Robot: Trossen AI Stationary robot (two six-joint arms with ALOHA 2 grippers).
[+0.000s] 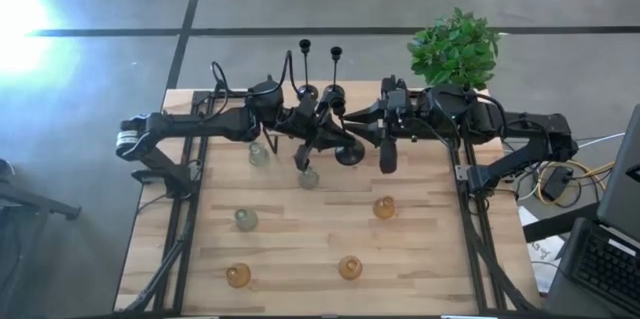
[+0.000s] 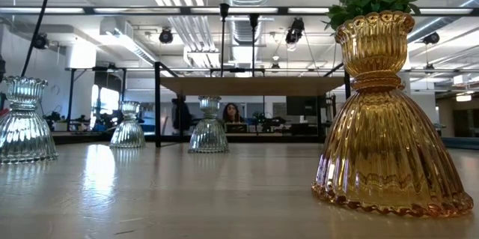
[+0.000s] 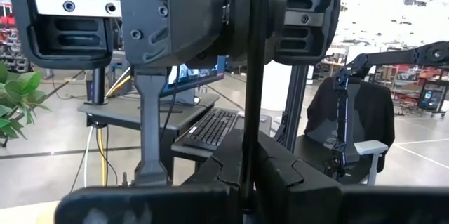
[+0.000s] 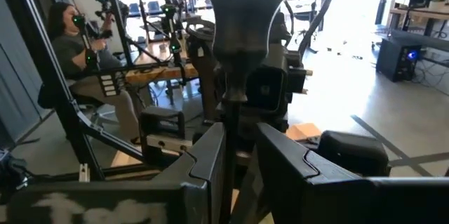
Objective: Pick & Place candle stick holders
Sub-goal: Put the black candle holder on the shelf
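A slim black candlestick (image 1: 350, 153) with a domed base hangs upright above the table's far middle, and only my left gripper is shut on its thin stem. My left gripper (image 1: 325, 131) comes from the left and my right gripper (image 1: 362, 129) from the right. The candlestick's cup (image 4: 245, 13) shows above my right fingers. Two more black candlesticks (image 1: 305, 71) (image 1: 336, 69) stand on their bases at the far edge. Pale glass holders (image 1: 259, 154) (image 1: 308, 177) (image 1: 246, 220) and amber ones (image 1: 384, 207) (image 1: 349, 267) (image 1: 238, 276) stand on the table. The low view shows neither gripper. My left gripper pinches the candlestick's stem (image 3: 250, 133) between its two fingers, coming level from the table's left and lying across the stem. The stem stands upright in the hold and runs on above the fingers. My right gripper is part open around the stem (image 4: 233, 129) a little below the cup, level from the table's right, fingers across it. The candlestick stays upright, its base clear of the table.
A leafy green plant (image 1: 455, 49) stands at the far right corner. A large amber glass holder (image 2: 385, 119) stands close to the low camera. A laptop and cables (image 1: 600, 249) lie beyond the table's right edge. A person (image 4: 70, 41) sits beyond the table.
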